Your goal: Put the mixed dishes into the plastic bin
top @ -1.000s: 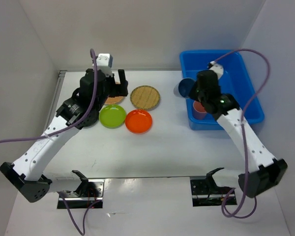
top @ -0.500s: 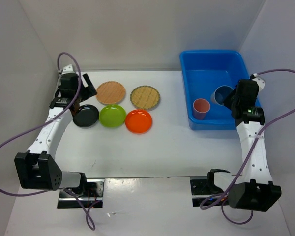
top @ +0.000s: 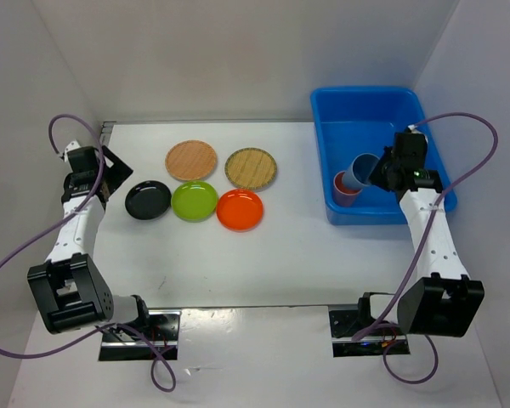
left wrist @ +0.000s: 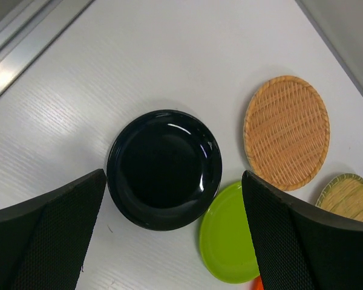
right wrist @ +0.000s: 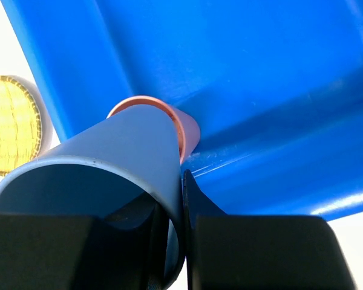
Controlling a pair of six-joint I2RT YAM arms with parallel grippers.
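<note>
My right jaws (right wrist: 175, 208) pinched the wall of the blue cup (right wrist: 109, 151). It lay tilted in the bin (right wrist: 260, 72), long axis toward 2 o'clock, base at the pink cup (right wrist: 190, 130). My left jaws (left wrist: 172, 175) gaped wide and empty, with the black plate (left wrist: 163, 151) centred below.

White table (top: 280, 255), plain white walls (top: 238, 59)

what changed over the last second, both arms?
Left tool pulled back leftward from over the tan plate, open, now just left of the black plate. Right tool carried the blue cup from the bin's left rim deeper inside, tilted at the pink cup, still gripped. Plates stayed put.
</note>
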